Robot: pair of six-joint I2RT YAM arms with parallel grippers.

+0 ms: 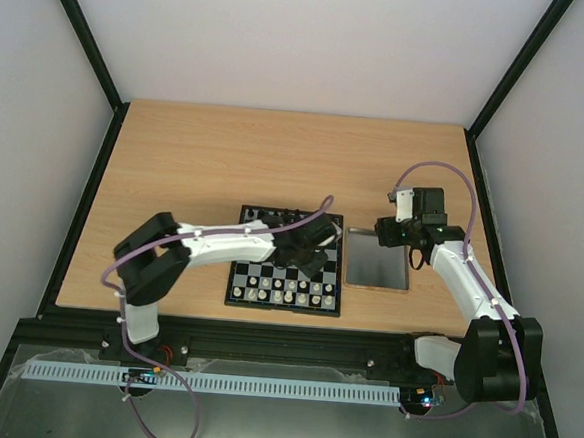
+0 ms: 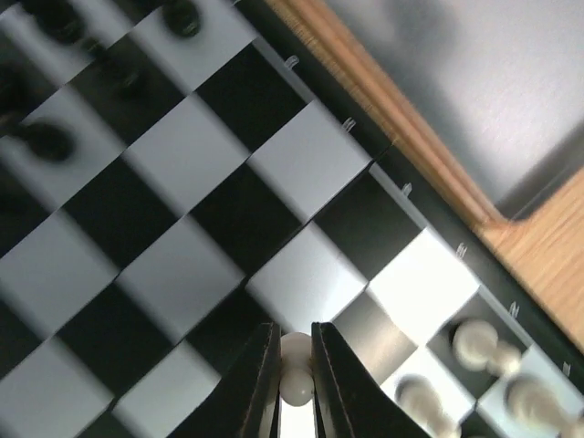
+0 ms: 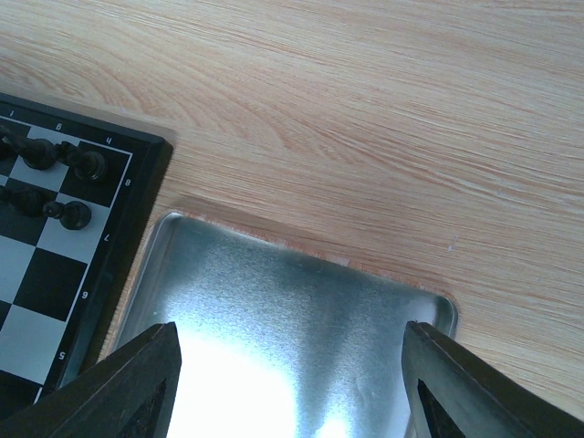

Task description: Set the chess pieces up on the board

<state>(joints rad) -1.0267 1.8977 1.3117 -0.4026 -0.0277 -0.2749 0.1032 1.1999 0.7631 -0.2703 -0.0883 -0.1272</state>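
The board (image 1: 233,285) lies at the table's middle, with cream-white chess pieces (image 1: 277,296) in its near rows and black ones at the far side. My left gripper (image 1: 315,253) hangs low over the board's right part. In the left wrist view the left gripper (image 2: 294,339) is shut on a cream-white piece (image 2: 296,383) above a pale square (image 2: 301,278). More white pieces (image 2: 474,342) stand to its lower right. My right gripper (image 1: 411,239) is open and empty over the metal tray (image 1: 377,262); it also shows in the right wrist view (image 3: 292,370).
The tray (image 3: 274,301) sits just right of the board (image 3: 55,274) and shows nothing inside. Black pieces (image 3: 87,164) stand on the board's far rows and appear blurred in the left wrist view (image 2: 178,16). Black frame rails edge the wooden table (image 1: 226,164).
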